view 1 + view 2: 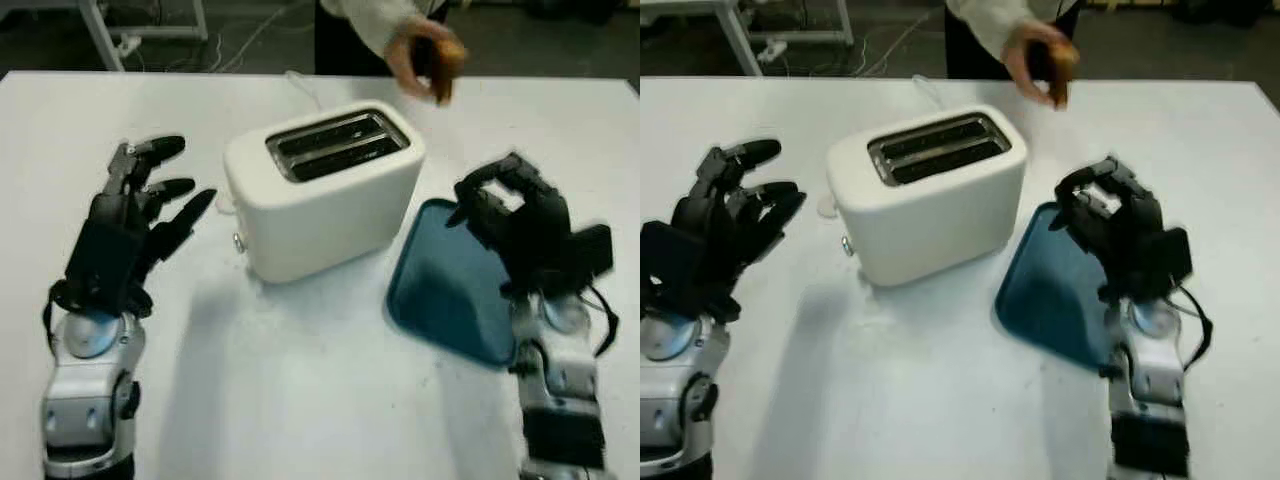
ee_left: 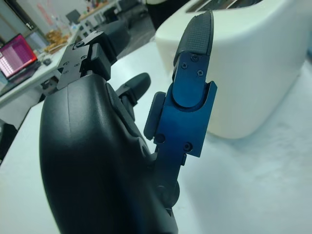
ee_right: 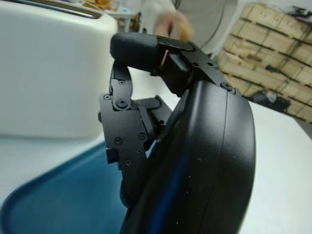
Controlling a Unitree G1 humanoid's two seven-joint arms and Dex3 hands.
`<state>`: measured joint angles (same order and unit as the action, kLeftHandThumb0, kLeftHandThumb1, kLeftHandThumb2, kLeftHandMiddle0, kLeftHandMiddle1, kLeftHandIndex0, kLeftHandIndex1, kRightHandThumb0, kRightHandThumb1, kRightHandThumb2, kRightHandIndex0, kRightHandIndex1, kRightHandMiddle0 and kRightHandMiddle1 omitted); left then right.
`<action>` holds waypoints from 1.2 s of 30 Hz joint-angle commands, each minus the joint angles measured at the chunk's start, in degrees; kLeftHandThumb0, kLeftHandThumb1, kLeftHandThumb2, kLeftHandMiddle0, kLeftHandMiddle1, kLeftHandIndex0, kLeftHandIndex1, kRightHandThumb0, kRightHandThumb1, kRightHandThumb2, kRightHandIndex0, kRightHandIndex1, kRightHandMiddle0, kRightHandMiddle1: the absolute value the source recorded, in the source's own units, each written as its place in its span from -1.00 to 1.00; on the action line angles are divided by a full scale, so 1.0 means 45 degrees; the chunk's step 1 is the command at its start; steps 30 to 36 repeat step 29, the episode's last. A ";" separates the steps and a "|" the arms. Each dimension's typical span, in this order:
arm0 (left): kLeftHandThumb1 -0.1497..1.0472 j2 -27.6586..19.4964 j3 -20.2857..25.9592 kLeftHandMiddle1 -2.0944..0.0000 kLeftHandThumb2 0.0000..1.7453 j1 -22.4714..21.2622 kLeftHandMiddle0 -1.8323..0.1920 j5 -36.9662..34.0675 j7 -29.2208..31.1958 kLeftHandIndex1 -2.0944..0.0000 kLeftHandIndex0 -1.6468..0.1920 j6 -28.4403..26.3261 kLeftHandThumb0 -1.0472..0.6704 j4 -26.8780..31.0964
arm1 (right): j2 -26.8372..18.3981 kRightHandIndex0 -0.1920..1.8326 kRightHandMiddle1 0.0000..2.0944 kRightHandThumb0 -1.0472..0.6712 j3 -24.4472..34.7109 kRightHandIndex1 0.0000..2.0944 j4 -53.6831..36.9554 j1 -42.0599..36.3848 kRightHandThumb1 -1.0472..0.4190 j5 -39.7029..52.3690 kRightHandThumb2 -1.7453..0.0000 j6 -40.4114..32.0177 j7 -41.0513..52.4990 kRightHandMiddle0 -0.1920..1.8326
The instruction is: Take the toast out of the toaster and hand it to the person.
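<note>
Cream-white plastic makes up the toaster [image 1: 325, 190], which stands near the middle of the white table [image 1: 300, 400] with its two dark slots facing up and no bread showing in them. The toast [image 1: 446, 62] is out of it already: a person's hand [image 1: 415, 55] holds the brown slice in the air over the far edge of the table, beyond and a little to the right of the toaster. The person stands at that far side, a light sleeve [image 1: 375, 20] reaching down to the hand. To the right of the toaster, just beside its right end, a dark blue tray [image 1: 440, 290] lies flat on the table. The right hand [image 1: 515, 215] is raised above the right part of that tray, its black fingers [image 3: 139, 48] curled inward on themselves and grasping nothing; in the right wrist view the curled fingers sit in front of the toaster's side with the tray below them. The left hand [image 1: 130, 225] is on the left side of the table, only a little apart from the toaster, open and holding nothing, its fingers [image 2: 195, 44] pointing toward the far side and toward the toaster's left end.
</note>
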<state>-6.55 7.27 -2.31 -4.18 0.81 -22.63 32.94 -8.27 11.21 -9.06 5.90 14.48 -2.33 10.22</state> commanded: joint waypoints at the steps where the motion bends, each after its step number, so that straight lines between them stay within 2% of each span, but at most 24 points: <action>1: 0.78 0.0238 -0.0171 -0.08 -0.76 0.0297 0.81 0.0282 -0.0255 0.11 0.79 0.0550 -0.51 0.0065 | 0.0150 0.01 -0.74 -0.19 -0.0100 -0.23 -0.0607 -0.0529 -0.83 0.0300 0.85 0.0322 0.0248 0.12; 3: 0.78 0.0229 -0.0303 -0.06 -0.76 0.0541 0.81 0.0453 -0.0268 0.12 0.79 0.1100 -0.52 -0.0214 | 0.0223 -0.03 -0.90 -0.15 -0.0172 -0.45 -0.0986 -0.0991 -0.82 0.0421 0.91 0.0528 0.0467 0.06; 6: 0.78 0.0334 -0.0398 -0.05 -0.76 0.0813 0.81 0.0469 -0.0198 0.13 0.79 0.1834 -0.56 -0.0705 | 0.0340 -0.08 -0.99 -0.13 -0.0265 -0.68 -0.1726 -0.1583 -0.82 0.0645 0.98 0.0048 0.0467 -0.03; 12: 0.77 0.1107 -0.0845 -0.02 -0.77 0.1368 0.81 0.0402 -0.0357 0.15 0.79 0.2274 -0.51 -0.1017 | 0.0546 -0.27 -1.00 -0.23 -0.0387 -0.91 -0.2443 -0.2557 -0.77 0.1234 1.00 -0.0727 0.0388 -0.25; 16: 0.78 0.1088 -0.0969 -0.08 -0.76 0.1541 0.81 0.0492 -0.0173 0.10 0.79 0.3095 -0.53 -0.1624 | 0.0723 -0.36 -1.00 -0.33 -0.0600 -0.98 -0.2503 -0.2920 -0.77 0.1303 0.99 -0.0896 0.0307 -0.35; 18: 0.78 0.1230 -0.1107 -0.08 -0.76 0.1744 0.81 0.0391 -0.0208 0.10 0.79 0.2818 -0.51 -0.1518 | 0.0800 -0.39 -1.00 -0.39 -0.0821 -1.00 -0.2212 -0.3069 -0.80 0.0881 0.98 -0.0558 0.0284 -0.38; 20: 0.78 0.1275 -0.1326 -0.01 -0.75 0.1964 0.81 0.0607 -0.0335 0.16 0.79 0.2481 -0.40 -0.1318 | 0.0801 -0.41 -1.00 -0.49 -0.1099 -1.00 -0.2104 -0.3227 -0.82 0.0214 0.87 -0.0496 0.0021 -0.42; 21: 0.78 0.1215 -0.1395 0.00 -0.73 0.2038 0.81 0.0670 -0.0251 0.17 0.79 0.2739 -0.37 -0.1472 | 0.0753 -0.40 -1.00 -0.54 -0.1292 -0.99 -0.2087 -0.3309 -0.82 -0.0302 0.78 -0.0437 -0.0163 -0.41; 23: 0.79 0.1383 -0.1411 -0.02 -0.60 0.2108 0.81 0.0364 -0.0076 0.18 0.79 0.3551 -0.49 -0.1988 | 0.0863 -0.40 -1.00 -0.57 -0.1591 -0.99 -0.2081 -0.3460 -0.83 -0.0806 0.52 -0.0419 -0.0405 -0.42; 25: 0.79 0.1647 -0.1362 -0.01 -0.49 0.2121 0.81 -0.0138 0.0096 0.19 0.79 0.4048 -0.63 -0.2341 | 0.1156 -0.45 -1.00 -0.55 -0.1734 -1.00 -0.2044 -0.3593 -0.83 -0.0457 0.42 -0.0493 -0.0315 -0.46; 27: 0.79 0.1922 -0.1307 0.00 -0.43 0.2062 0.81 -0.0445 0.0226 0.20 0.79 0.5090 -0.69 -0.2991 | 0.1286 -0.50 -1.00 -0.52 -0.1854 -1.00 -0.1856 -0.3638 -0.83 -0.0210 0.34 -0.0434 -0.0099 -0.50; 29: 0.79 0.2040 -0.1283 0.00 -0.38 0.1969 0.81 -0.0501 0.0318 0.21 0.79 0.5927 -0.70 -0.3592 | 0.1322 -0.53 -1.00 -0.50 -0.1890 -1.00 -0.1354 -0.3496 -0.83 -0.0235 0.30 -0.0024 0.0121 -0.52; 36: 0.79 0.2040 -0.1283 0.00 -0.38 0.1969 0.81 -0.0501 0.0318 0.21 0.79 0.5927 -0.70 -0.3592 | 0.1322 -0.53 -1.00 -0.50 -0.1890 -1.00 -0.1354 -0.3496 -0.83 -0.0235 0.30 -0.0024 0.0121 -0.52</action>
